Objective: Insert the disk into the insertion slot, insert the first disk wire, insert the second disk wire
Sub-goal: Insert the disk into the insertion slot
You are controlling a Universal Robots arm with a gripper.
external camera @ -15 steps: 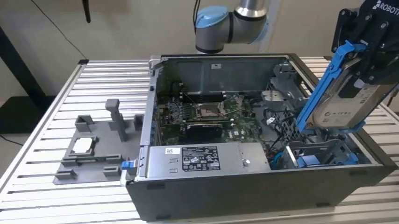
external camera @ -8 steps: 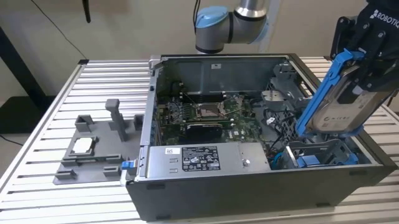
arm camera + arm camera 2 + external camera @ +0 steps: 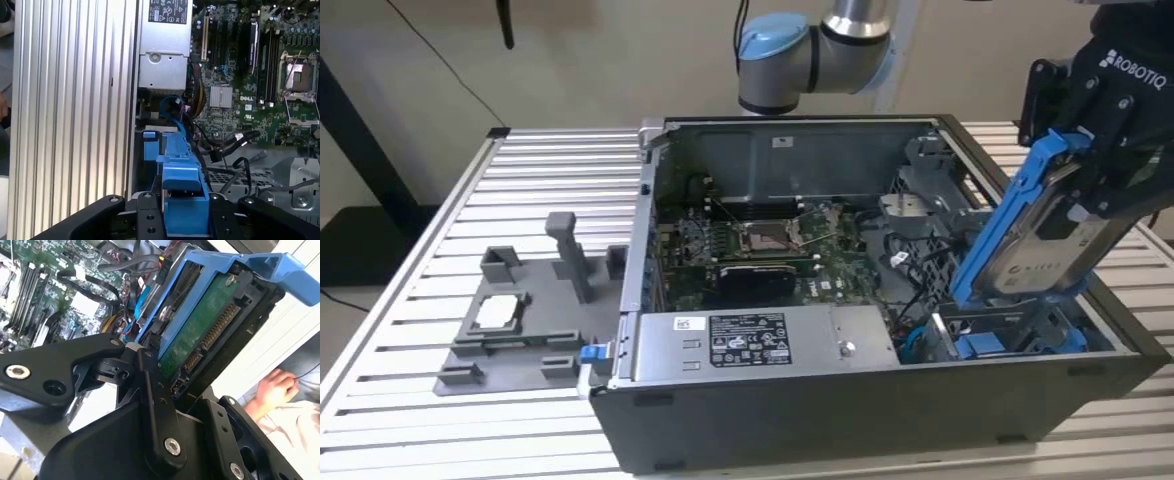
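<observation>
My gripper (image 3: 1083, 205) is shut on the disk (image 3: 1030, 245), a silver drive in a bright blue caddy. It hangs tilted, steeply on end, over the case's near corner at the exterior view's right. Its lower end is just above the insertion slot (image 3: 987, 338), a grey metal bay with blue fittings. In the second wrist view the disk's green circuit board and connector (image 3: 202, 337) face the camera, with a black finger (image 3: 152, 390) against it. In the first wrist view the caddy (image 3: 181, 192) sits between the fingers, in line with the slot (image 3: 151, 145). Blue and black cables (image 3: 175, 112) lie beside the bay; which are the disk wires I cannot tell.
The open computer case (image 3: 881, 400) lies on a slatted metal table (image 3: 547, 180). Inside are the motherboard (image 3: 767, 240) and a silver labelled power-supply box (image 3: 734, 342). A grey fixture (image 3: 520, 320) stands at the exterior view's left. A person's hand (image 3: 272, 387) is off the table's side.
</observation>
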